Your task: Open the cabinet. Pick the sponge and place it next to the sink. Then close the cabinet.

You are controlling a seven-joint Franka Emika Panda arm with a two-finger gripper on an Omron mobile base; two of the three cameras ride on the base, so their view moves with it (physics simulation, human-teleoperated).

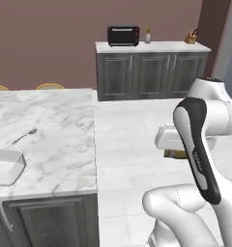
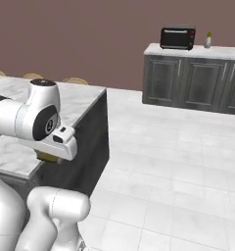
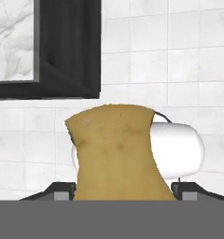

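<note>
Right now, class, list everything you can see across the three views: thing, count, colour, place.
sponge: one, yellowish-olive, held between the claw's fingers, above the floor
island counter: one, white marble top on dark sides, left of the arm
sink: one, white, set in the island's near left
spoon: one, silver, on the island beyond the sink
far cabinets: one run, dark grey with white top, against the back wall
toaster oven: one, black, on the far cabinets' left end
bottle: one, small, pale, right of the toaster oven
knife block: one, brown, right end of the far cabinets
floor: white tiles
arm: one, white with dark joints
claw: one, shut on sponge
</note>
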